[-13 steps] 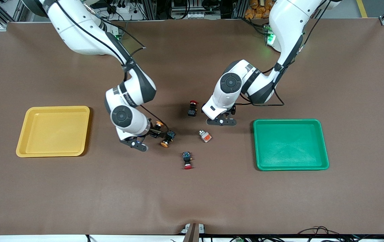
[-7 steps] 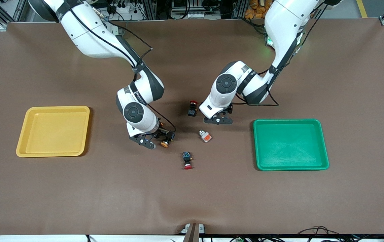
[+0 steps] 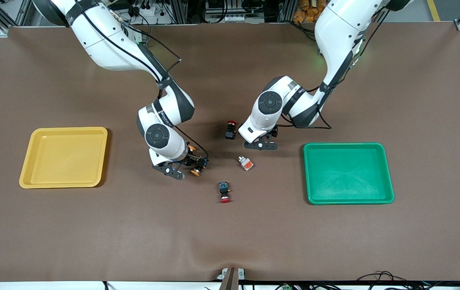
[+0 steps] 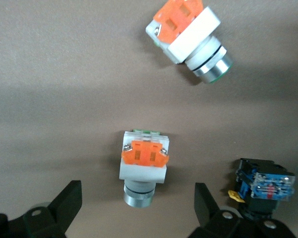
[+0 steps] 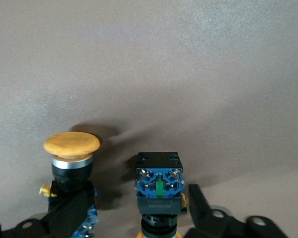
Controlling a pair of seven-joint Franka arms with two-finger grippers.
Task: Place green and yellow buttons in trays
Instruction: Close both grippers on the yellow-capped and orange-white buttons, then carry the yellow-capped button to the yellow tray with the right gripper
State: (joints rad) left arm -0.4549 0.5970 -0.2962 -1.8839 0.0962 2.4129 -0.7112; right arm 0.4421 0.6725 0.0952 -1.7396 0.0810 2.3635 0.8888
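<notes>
My right gripper [image 5: 139,196] is low on the table and open, its fingers either side of a lying black-bodied yellow button [image 5: 159,193] [image 3: 198,168], with a gap on one side. A second yellow-capped button [image 5: 72,158] [image 3: 191,149] stands just beside one finger. My left gripper [image 4: 137,191] [image 3: 260,146] is open and hangs over a white-grey button with an orange patch [image 4: 144,166], which sits apart from both fingers. Another white-grey button [image 4: 188,39] [image 3: 246,163] lies nearer the front camera. The yellow tray [image 3: 63,157] and green tray [image 3: 348,173] are empty.
Two red-capped black switches lie on the brown mat: one [image 3: 230,129] beside the left gripper, also in the left wrist view [image 4: 263,186], the other [image 3: 224,191] nearest the front camera. The yellow tray is at the right arm's end, the green at the left arm's.
My right gripper slid toward the two yellow-capped buttons and now straddles one; its fingers have narrowed a little. My left gripper shifted slightly toward the right arm's end.
</notes>
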